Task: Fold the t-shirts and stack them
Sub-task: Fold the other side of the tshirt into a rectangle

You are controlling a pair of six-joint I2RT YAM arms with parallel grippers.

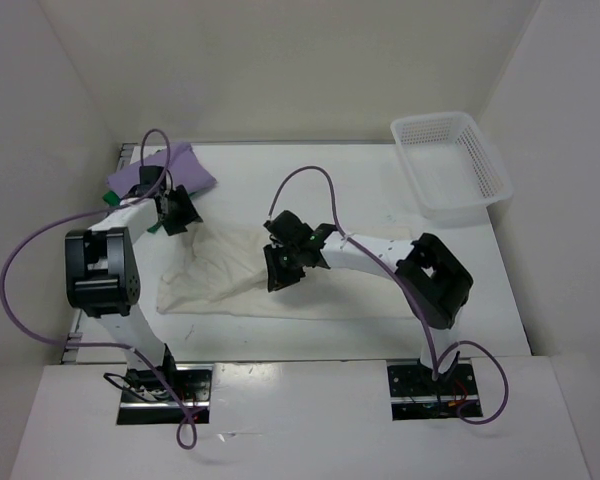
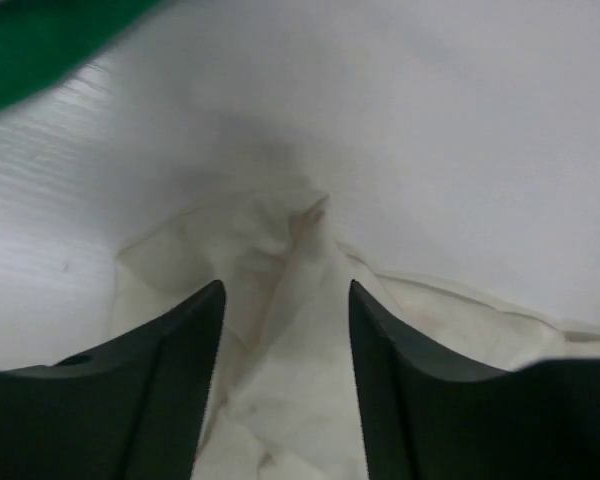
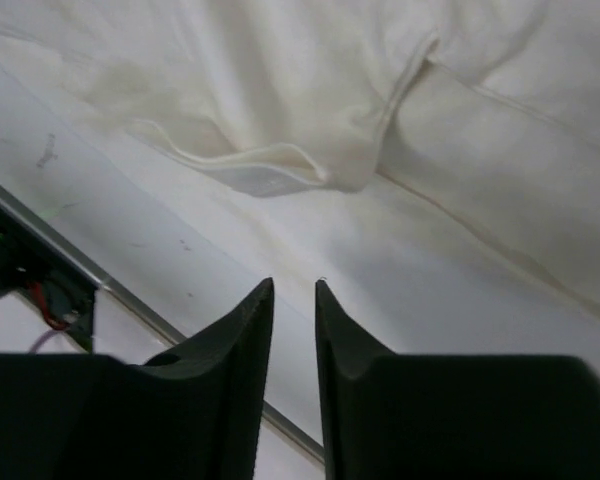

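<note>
The cream t-shirt [image 1: 220,275] lies spread and rumpled on the table between the arms. My left gripper [image 1: 177,210] is open over its far left corner, and cream cloth [image 2: 280,330] shows between the fingers [image 2: 170,370]. My right gripper [image 1: 280,262] hovers over the shirt's middle. Its jaws stand nearly together with nothing between them, above the shirt's lower layer just short of a folded hem [image 3: 280,170]. The lavender t-shirt [image 1: 165,168] lies folded at the back left. A bit of the green t-shirt [image 1: 111,197] shows beside it and in the left wrist view [image 2: 40,40].
A white mesh basket [image 1: 450,165] stands at the back right corner. The table's metal front edge [image 3: 130,300] runs close to my right fingers. White walls enclose the table on three sides.
</note>
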